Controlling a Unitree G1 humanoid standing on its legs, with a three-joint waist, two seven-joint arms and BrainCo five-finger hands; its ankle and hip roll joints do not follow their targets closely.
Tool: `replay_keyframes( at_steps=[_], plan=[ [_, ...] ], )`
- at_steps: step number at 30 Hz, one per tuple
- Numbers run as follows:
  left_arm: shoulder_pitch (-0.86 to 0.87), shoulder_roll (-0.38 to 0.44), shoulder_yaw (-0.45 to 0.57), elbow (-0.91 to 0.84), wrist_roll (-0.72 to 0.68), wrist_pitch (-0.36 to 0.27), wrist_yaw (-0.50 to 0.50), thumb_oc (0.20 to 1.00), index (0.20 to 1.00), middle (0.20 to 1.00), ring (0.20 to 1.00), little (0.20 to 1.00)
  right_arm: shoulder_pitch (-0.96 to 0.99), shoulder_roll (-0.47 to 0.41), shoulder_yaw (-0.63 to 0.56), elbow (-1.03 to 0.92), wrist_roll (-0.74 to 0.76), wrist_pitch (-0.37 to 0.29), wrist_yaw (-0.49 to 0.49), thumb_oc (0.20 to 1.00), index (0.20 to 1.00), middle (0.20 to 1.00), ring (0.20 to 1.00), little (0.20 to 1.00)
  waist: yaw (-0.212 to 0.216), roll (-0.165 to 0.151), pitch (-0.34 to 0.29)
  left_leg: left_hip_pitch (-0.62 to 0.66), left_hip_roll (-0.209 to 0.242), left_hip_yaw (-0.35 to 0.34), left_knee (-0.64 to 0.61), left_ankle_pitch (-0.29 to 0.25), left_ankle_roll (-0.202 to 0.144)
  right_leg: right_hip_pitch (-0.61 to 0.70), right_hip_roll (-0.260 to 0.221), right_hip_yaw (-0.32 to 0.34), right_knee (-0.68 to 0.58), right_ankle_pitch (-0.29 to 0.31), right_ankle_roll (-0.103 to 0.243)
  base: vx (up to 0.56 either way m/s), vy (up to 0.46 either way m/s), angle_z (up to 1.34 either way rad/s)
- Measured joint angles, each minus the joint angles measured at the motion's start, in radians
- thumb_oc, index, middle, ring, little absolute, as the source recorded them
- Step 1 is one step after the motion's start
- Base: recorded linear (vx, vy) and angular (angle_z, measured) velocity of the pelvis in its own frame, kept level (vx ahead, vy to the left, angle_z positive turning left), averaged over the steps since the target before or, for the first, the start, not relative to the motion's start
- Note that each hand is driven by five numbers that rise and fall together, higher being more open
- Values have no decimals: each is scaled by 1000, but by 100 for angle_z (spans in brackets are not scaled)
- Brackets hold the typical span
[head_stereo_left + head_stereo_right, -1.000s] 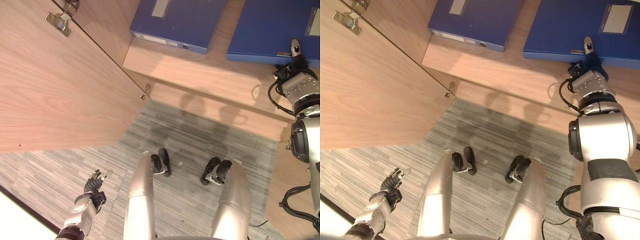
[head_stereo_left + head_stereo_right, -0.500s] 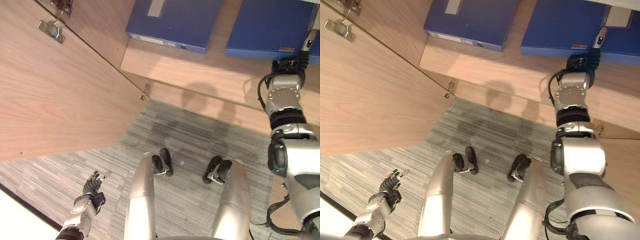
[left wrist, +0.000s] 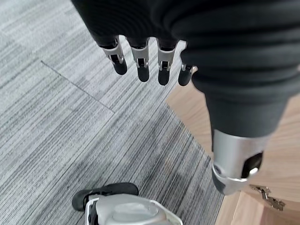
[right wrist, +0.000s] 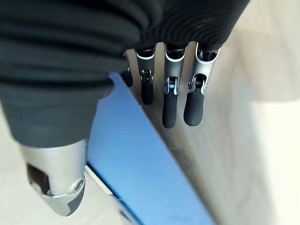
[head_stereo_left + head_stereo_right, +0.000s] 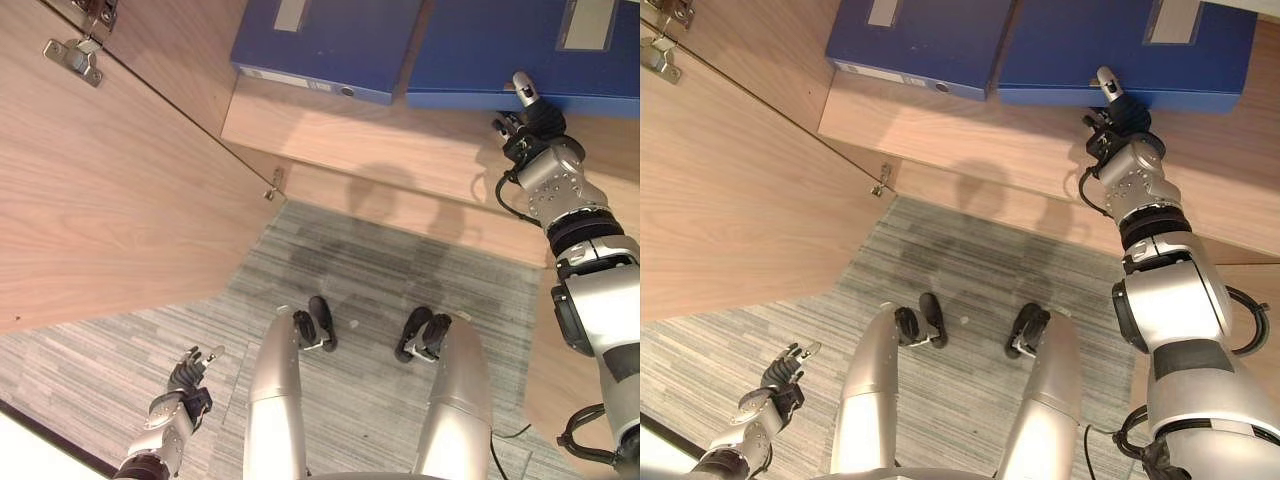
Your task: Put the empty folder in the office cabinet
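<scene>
Two blue folders lie flat on the cabinet's wooden shelf (image 5: pixel 400 140). The right folder (image 5: pixel 500 50) rests a narrow gap away from the left folder (image 5: pixel 320 40). My right hand (image 5: pixel 530 125) reaches up to the right folder's near edge, open, with a straight finger against it. In the right wrist view its fingers (image 4: pixel 171 103) hang relaxed beside the folder's blue face (image 4: pixel 140 173) and hold nothing. My left hand (image 5: pixel 180 395) hangs low over the grey carpet, open and empty, with its fingers (image 3: pixel 140 65) relaxed.
The cabinet's wooden door (image 5: pixel 100 200) stands swung open on the left, with hinges (image 5: pixel 70 55) near the top. Grey striped carpet (image 5: pixel 380 270) covers the floor in front of the cabinet's base board (image 5: pixel 420 205).
The right folder has slid left nearly up to the left folder, and my right hand went left with it. The whole picture has also shifted slightly. The left hand has stayed put.
</scene>
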Motion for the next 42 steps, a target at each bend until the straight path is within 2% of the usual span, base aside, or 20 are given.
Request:
replay_keyframes(
  at_steps=[7, 13, 16, 18, 19, 20, 21, 22, 23, 25, 26, 27, 28, 31, 35, 38, 41, 42],
  plan=[
    [-65, 1, 3, 105, 35, 19, -22, 1000, 1000, 1000, 1000, 1000, 27, -12, 21, -12, -236, 23, 112, 1000, 1000, 1000, 1000, 1000, -7, -19, -7, -2, 6, 2, -4, 0, 0, 1, 6, -5, -12, 9, -4, -9, -7, -2],
    [-74, 2, 3, 110, 40, 23, -40, 1000, 1000, 1000, 1000, 1000, 17, -31, 74, -5, -337, 49, 166, 1000, 1000, 1000, 1000, 1000, -7, -35, -16, -5, 7, 0, -4, 0, 0, 1, 5, -8, -12, 9, -5, 0, 0, 0],
    [-73, 3, 4, 120, 41, 23, -45, 1000, 1000, 1000, 1000, 1000, -21, -82, 248, -24, -488, 55, 225, 1000, 1000, 1000, 1000, 1000, -4, -45, -21, -8, 6, -2, -4, 0, -1, 1, 5, -11, -12, 9, -5, 0, 0, 0],
    [-63, 3, 8, 115, 42, 23, -56, 1000, 1000, 1000, 1000, 1000, -60, -160, 459, -123, -696, 83, 285, 1000, 1000, 1000, 1000, 1000, 1, -55, -27, -13, 7, -6, -4, 0, -1, 0, 4, -15, -13, 8, -5, 3, 1, 2],
    [-20, 3, 33, 85, 48, 23, -62, 1000, 1000, 1000, 1000, 1000, -58, -234, 589, -301, -848, 110, 315, 1000, 1000, 1000, 1000, 1000, -1, -65, -33, -19, 6, -7, -4, 0, -1, -4, 3, -18, -16, 8, -5, 0, 0, 0],
    [12, 3, 44, 60, 59, 22, -63, 1000, 1000, 1000, 1000, 1000, -55, -288, 636, -420, -922, 116, 349, 1000, 1000, 1000, 1000, 1000, 0, -67, -34, -26, 6, -9, -5, 0, -1, -6, 3, -22, -21, 9, -4, 0, 0, 0],
    [30, -5, 75, 50, 64, 24, -65, 1000, 1000, 1000, 1000, 1000, -41, -396, 687, -620, -995, 125, 383, 1000, 1000, 1000, 1000, 1000, 6, -68, -34, -36, 6, -11, -6, 0, 0, -13, 2, -24, -24, 9, -4, 0, 0, 0],
    [58, -8, 108, 34, 70, 24, -68, 1000, 1000, 1000, 1000, 1000, -26, -512, 735, -859, -1035, 101, 423, 1000, 1000, 1000, 1000, 1000, 4, -70, -35, -39, 6, -11, -8, 0, 0, -13, 3, -28, -30, 10, -2, 0, 0, 0],
    [71, -5, 130, 36, 80, 21, -71, 1000, 1000, 1000, 1000, 1000, 14, -577, 729, -968, -1057, 41, 457, 1000, 1000, 1000, 1000, 1000, 12, -73, -37, -37, 6, -12, -8, -1, 1, -9, 3, -30, -31, 11, -1, 0, 0, 0],
    [59, -3, 156, 43, 105, 22, -79, 1000, 1000, 1000, 1000, 1000, 15, -538, 736, -842, -1156, 19, 495, 1000, 1000, 1000, 1000, 1000, 18, -73, -37, -35, 5, -9, -7, -4, 6, -8, 1, -29, -33, 12, -1, 0, 0, 0],
    [55, -1, 161, 39, 111, 21, -79, 1000, 1000, 1000, 1000, 1000, 6, -536, 737, -844, -1212, 22, 510, 1000, 1000, 1000, 1000, 1000, 18, -73, -37, -34, 5, -10, -7, -4, 6, -5, 1, -29, -33, 12, -1, 0, 0, 0],
    [47, -7, 173, 35, 119, 24, -77, 1000, 1000, 1000, 1000, 1000, 49, -543, 677, -898, -1300, 39, 531, 1000, 1000, 1000, 1000, 1000, 12, -73, -37, -34, 5, -10, -11, -4, 6, -5, 4, -29, -41, 14, 1, -7, 12, -8],
    [43, -15, 194, 35, 139, 33, -75, 1000, 1000, 1000, 1000, 1000, 197, -541, 529, -1058, -1366, 39, 554, 1000, 1000, 1000, 1000, 1000, 3, -73, -37, -34, 5, -5, -17, -4, 6, -7, 7, -28, -54, 26, 5, -12, -4, -9],
    [35, -15, 202, 11, 176, 42, -68, 1000, 1000, 1000, 1000, 1000, 352, -527, 434, -1167, -1420, 23, 592, 1000, 1000, 1000, 1000, 1000, -9, -73, -37, -34, 5, 7, -19, -8, 13, -14, 7, -19, -59, 30, 9, -11, -6, -8],
    [33, -15, 199, -12, 218, 47, -69, 1000, 1000, 1000, 1000, 1000, 366, -528, 409, -1190, -1420, 28, 644, 1000, 1000, 1000, 1000, 1000, -11, -73, -37, -34, 4, 11, -19, -10, 16, -18, 6, -13, -59, 30, 7, -2, -2, -1],
    [32, -15, 198, -8, 238, 65, -80, 1000, 1000, 1000, 1000, 1000, 344, -529, 419, -1197, -1359, 28, 720, 1000, 1000, 1000, 1000, 1000, -2, -73, -37, -34, 3, 12, -21, -10, 16, -18, 5, -14, -62, 30, 8, -32, 15, 1],
    [-1, -14, 197, 31, 239, 67, -77, 1000, 1000, 1000, 1000, 1000, 378, -483, 463, -1200, -1310, 28, 733, 1000, 1000, 1000, 1000, 1000, -1, -74, -38, -18, 3, 25, -63, 6, 20, -9, 16, -18, -105, 60, 11, -60, 14, -8],
    [-16, -16, 195, 48, 249, 66, -76, 1000, 1000, 1000, 1000, 1000, 397, -447, 520, -1228, -1303, 26, 736, 1000, 1000, 1000, 1000, 1000, 2, -76, -36, 34, -2, 35, -129, 30, 14, 40, 33, -21, -172, 88, 24, -37, 7, -13]
  ],
)
